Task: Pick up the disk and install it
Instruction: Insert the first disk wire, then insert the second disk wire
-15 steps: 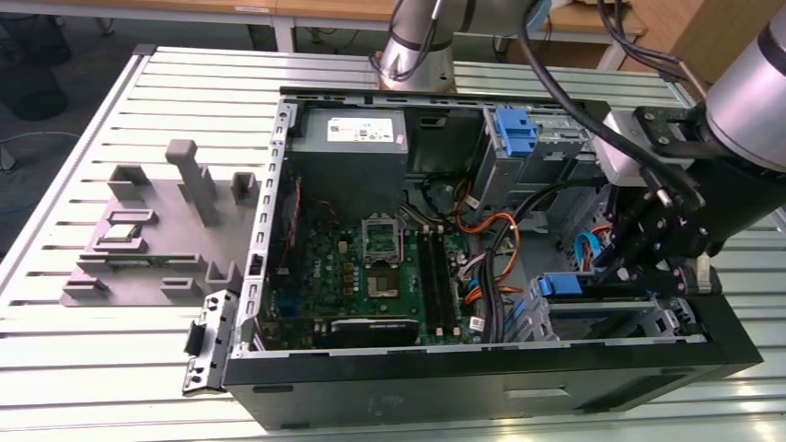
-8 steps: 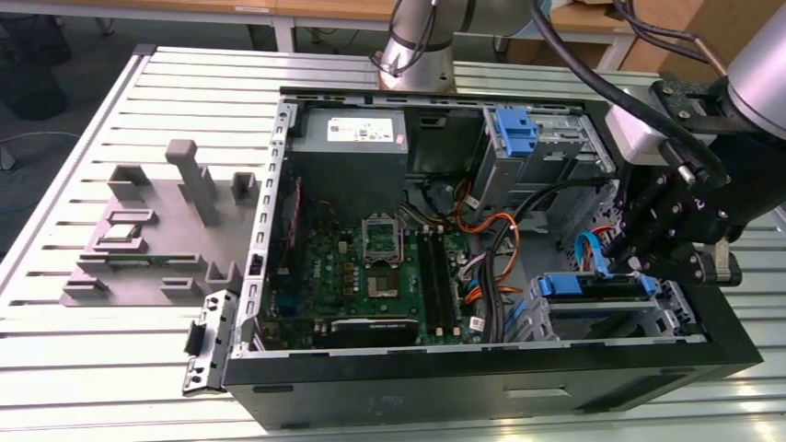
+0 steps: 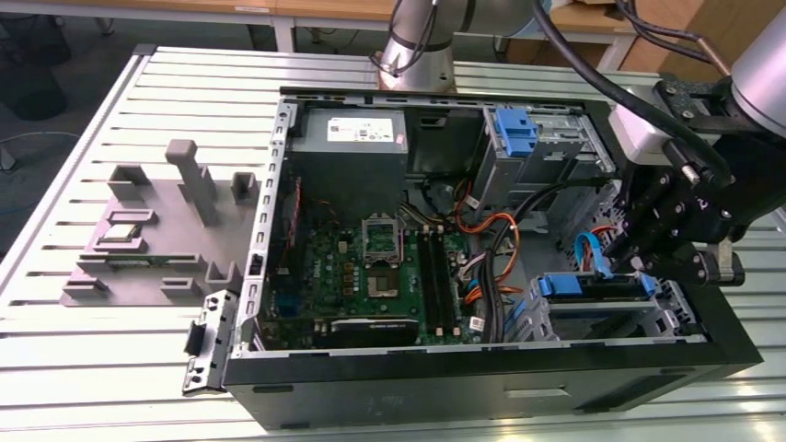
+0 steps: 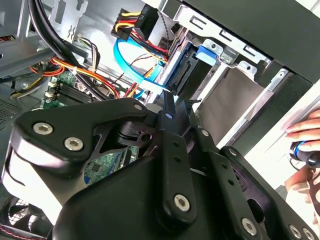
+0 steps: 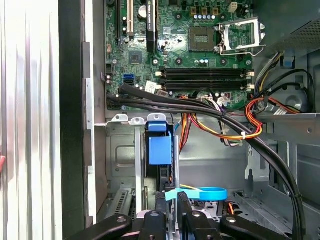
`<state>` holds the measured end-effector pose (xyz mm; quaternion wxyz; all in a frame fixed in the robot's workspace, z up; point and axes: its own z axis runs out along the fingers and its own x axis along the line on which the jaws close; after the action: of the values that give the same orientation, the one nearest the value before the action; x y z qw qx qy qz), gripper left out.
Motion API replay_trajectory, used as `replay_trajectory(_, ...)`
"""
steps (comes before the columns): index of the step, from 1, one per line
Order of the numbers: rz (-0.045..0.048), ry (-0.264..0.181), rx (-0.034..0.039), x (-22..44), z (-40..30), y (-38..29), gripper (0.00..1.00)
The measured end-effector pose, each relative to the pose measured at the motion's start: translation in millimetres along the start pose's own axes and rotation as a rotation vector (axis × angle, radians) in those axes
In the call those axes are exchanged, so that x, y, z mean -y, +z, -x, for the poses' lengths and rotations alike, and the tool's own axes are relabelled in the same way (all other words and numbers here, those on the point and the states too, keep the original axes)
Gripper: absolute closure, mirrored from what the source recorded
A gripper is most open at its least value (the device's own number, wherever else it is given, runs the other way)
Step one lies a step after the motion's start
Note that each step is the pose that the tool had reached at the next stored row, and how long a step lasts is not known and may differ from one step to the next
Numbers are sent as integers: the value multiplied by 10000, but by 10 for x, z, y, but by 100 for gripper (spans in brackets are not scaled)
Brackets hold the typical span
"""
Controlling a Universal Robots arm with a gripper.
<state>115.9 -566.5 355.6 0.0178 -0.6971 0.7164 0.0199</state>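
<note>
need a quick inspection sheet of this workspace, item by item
surface: slatted metal table, open computer case lying on it
job's things: disk with blue rails seated in the drive bay at the exterior view's right; blue end seen in the first wrist view
clutter: grey fixture block beside the case
grippers: pincer just above the disk, jaws close together
cables: blue data cable; orange and yellow power leads; black bundle
surroundings: a person's hand by the case edge

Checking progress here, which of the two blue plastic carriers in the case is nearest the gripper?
The blue plastic carrier in the lower drive cage, directly below the gripper; the other sits beside the grey power-supply box.
</note>
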Motion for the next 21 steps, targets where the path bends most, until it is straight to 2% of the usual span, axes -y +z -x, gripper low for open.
replay_trajectory(16,0,0,-1,2,2,-10,76)
replay_trajectory(21,0,0,1,39,69,4,76)
